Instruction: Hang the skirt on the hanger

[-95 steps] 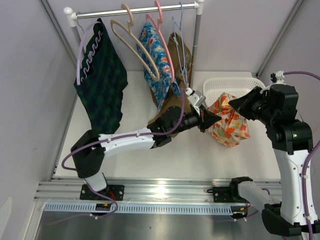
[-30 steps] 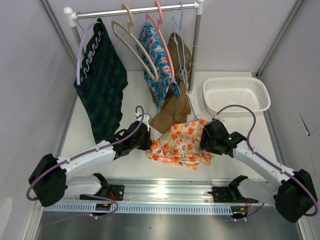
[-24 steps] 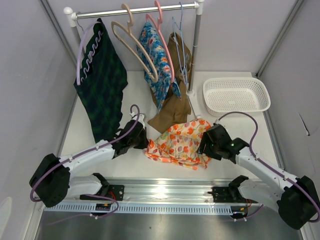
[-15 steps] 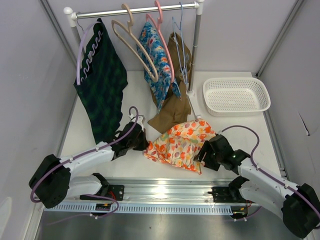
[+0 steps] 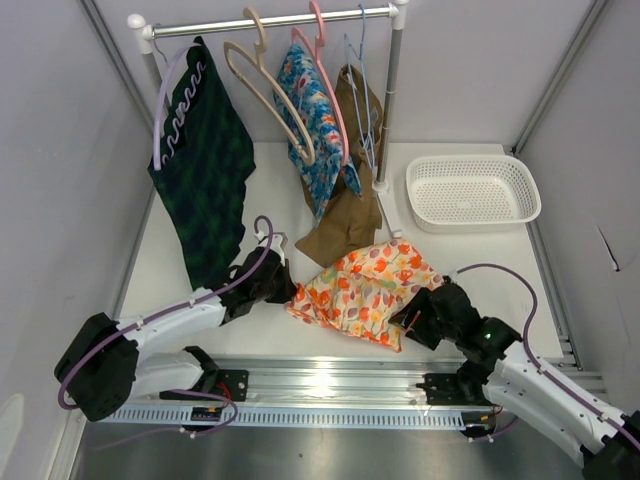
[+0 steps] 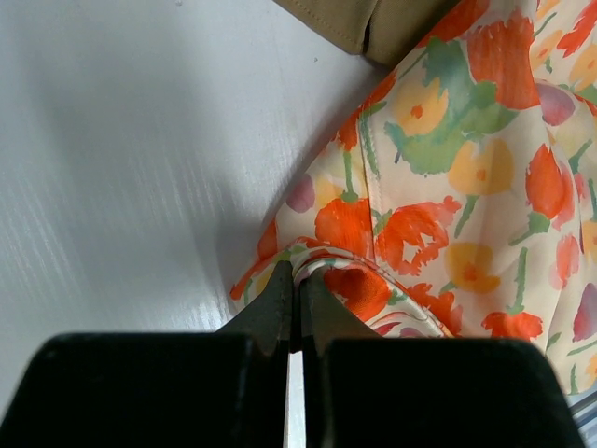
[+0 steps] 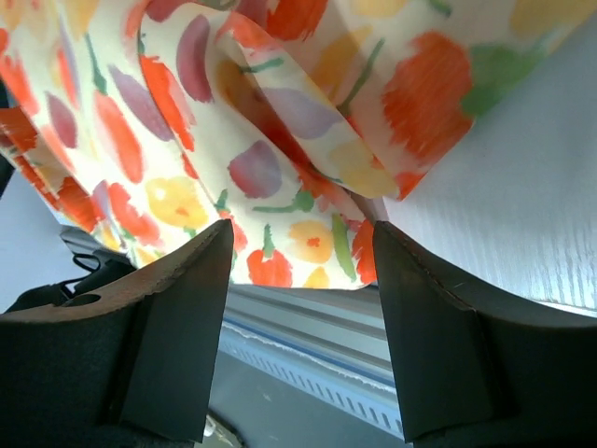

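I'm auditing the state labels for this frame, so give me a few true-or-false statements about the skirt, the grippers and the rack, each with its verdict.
1. The floral skirt lies on the table, outside the white basket. True.
2. The left gripper is open and clear of the skirt. False: it is shut on the skirt's edge.
3. The right gripper is open. True.
4. The beige hanger carries a garment. False: it hangs bare on the rail.
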Controlling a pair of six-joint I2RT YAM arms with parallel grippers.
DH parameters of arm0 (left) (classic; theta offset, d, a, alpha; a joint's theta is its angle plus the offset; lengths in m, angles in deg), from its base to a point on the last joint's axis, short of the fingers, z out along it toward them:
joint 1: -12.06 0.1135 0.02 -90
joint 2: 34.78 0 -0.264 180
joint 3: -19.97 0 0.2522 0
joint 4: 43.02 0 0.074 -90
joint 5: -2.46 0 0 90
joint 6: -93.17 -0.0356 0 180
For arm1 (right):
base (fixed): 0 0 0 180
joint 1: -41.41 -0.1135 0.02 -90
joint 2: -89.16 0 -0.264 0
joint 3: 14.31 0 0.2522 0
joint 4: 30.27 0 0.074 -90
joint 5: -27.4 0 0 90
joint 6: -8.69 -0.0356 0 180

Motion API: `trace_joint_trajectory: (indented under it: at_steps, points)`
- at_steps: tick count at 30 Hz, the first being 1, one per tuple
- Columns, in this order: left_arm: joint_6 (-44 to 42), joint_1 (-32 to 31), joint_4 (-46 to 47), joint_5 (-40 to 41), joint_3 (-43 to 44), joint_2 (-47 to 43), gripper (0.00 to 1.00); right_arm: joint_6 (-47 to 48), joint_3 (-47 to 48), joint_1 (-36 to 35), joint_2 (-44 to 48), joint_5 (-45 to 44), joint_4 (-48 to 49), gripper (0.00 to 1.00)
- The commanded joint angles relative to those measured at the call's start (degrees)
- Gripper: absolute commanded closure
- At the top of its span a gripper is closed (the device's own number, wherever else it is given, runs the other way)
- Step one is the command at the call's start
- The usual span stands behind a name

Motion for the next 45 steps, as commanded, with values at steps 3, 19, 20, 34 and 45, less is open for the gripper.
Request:
trace_joint_trajectory:
  at_steps: [3,19,20,34,45]
  points:
    - [1.3,0.4,1.6,-0.9,-0.3,-1.2,1.0,-2.2,1.9,-1.4,2.4,-2.6,-5.9,0.35]
    - [1.3,0.3,1.4,-1.0,-0.4,-1.8,1.0,-6.8,-4.2,-8.5,-5.3,-6.0,6.9,0.66]
    - [1.2,0.4,0.8,-1.0,0.0,-2.5,1.0,-6.7,-3.0,-8.5,-5.2,-6.5,6.8,0.72]
    - [-11.2,0.1,-17.4,8.4,29.9,-9.9,1.0,23.7,49.1,8.8,-17.3,-10.3,-15.6,1.0]
    - [-20.8,1.9,-20.8,15.3,53.8,-2.7,1.0,38.5,76.2,26.2,-34.9,6.4,-18.2,1.0]
